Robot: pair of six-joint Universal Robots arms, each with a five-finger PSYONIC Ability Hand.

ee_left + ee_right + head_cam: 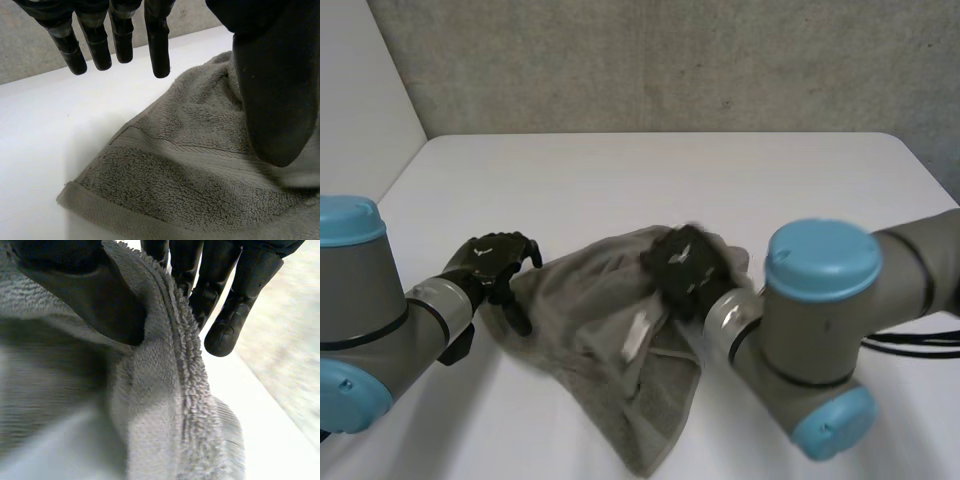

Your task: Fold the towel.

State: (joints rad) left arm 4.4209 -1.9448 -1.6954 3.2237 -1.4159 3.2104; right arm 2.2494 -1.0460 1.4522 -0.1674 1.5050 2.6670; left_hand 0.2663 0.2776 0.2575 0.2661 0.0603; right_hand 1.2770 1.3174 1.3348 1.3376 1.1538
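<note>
Now pinching the rumpled grey terry-cloth towel [660,400] with the black right hand [685,268] [100,295], high on the far part of the cloth, toward its right side. Pressing that hand's thumb onto one face of the thick hemmed edge and curling the fingers [235,300] in against the other face, so clamping the hem between them. Letting the rest of the towel [165,430] run on past the fingertips, beside a strip of the flat white table [260,430].

Holding the black left hand [492,262] [272,90] just beside the towel's left corner, at the left edge of the heap. Hanging its fingers [159,45] straight and slightly spread above bare table [60,125], grasping nothing. Setting the thumb well apart from them, over the towel [200,165]; touching the cloth or not, impossible to tell. Leaving a hemmed corner of the towel lying flat on the table beneath the wide gap between fingers and thumb.

Sprawling, as for the towel, across the near middle of the table [650,180] between the two arms, bunching up under the right hand and trailing a narrower tail toward the near edge.
</note>
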